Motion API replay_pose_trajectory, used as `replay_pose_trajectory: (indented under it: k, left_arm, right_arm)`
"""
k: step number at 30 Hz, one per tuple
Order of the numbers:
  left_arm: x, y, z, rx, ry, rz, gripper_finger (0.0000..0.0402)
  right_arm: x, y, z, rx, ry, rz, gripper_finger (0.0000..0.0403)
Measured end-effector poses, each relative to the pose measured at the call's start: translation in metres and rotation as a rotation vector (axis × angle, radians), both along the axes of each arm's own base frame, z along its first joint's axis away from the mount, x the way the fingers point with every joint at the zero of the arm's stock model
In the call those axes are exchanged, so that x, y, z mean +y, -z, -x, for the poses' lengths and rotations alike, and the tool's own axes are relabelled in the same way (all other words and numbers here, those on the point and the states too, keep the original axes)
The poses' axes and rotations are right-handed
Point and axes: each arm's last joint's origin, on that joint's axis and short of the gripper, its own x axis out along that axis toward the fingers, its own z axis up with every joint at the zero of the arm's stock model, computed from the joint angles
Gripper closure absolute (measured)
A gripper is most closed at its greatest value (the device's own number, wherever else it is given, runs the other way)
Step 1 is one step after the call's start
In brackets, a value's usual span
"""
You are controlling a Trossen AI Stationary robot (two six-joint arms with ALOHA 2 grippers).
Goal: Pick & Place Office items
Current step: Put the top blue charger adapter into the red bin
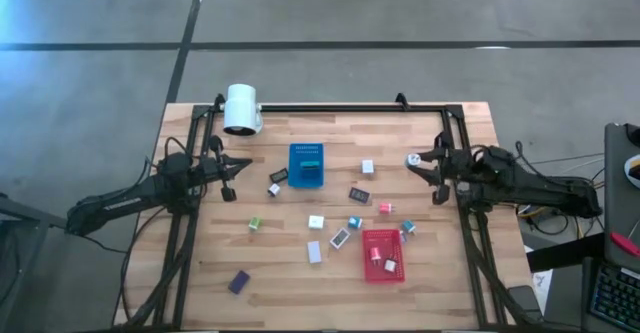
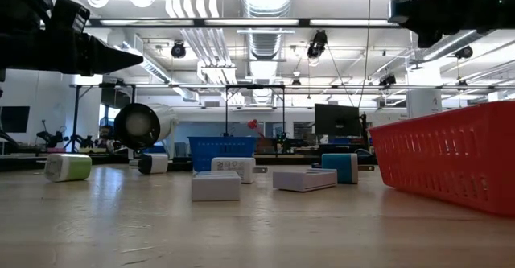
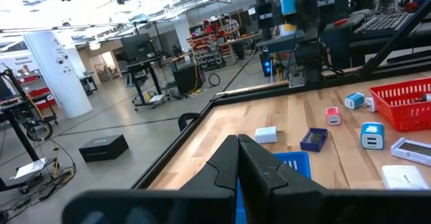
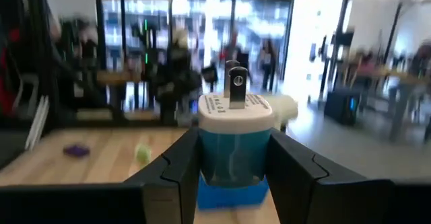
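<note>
The right end effector (image 4: 232,158), raised at about 3 o'clock on the surface (image 1: 200,263), clamps a teal-and-white plug adapter (image 4: 236,140) between its fingers, prongs up. The next step appears to be placing it: carry it level, stop squarely over the chosen tray's middle, the blue tray (image 1: 306,165) or red tray (image 1: 382,255), lower, then release. The left end effector (image 1: 228,169), pinched closed and empty, waits near 9 o'clock. Most other office items lie loose on the surface; a few are already in the trays.

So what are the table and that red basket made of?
The table looks like wood, probably butcher block: pale glued strips with visible grain and a faint sheen. The red basket looks like moulded plastic: uniform bright colour, with walls of thin ribs and slots.
</note>
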Motion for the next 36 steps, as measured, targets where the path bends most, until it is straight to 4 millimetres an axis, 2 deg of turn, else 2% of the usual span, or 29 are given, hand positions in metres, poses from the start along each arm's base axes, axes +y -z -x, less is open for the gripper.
replay_pose_trajectory:
  k: [5,12,16,21,28,36]
  left_arm:
    - [0.000,0.000,0.000,0.000,0.000,0.000,0.0388]
    - [0.000,0.001,0.000,0.001,0.001,0.022,0.0390]
    - [0.000,0.002,0.000,0.012,0.001,0.033,0.0389]
    - [0.000,0.002,0.000,0.014,0.001,0.037,0.0389]
    - [0.000,0.002,0.000,0.013,0.001,0.037,0.0392]
    - [0.000,0.002,0.000,0.015,0.001,0.033,0.0392]
  right_arm:
    - [0.001,-0.033,-0.017,0.171,-0.038,-0.034,0.0275]
    - [0.012,-0.062,-0.060,0.527,-0.144,0.002,0.0275]
    - [0.027,-0.076,-0.086,0.680,-0.226,0.015,0.0280]
    - [0.057,-0.082,-0.114,0.872,-0.334,0.034,0.0279]
    - [0.098,-0.062,-0.148,1.213,-0.376,0.063,0.0280]
    - [0.128,-0.015,-0.176,1.561,-0.390,0.142,0.0278]
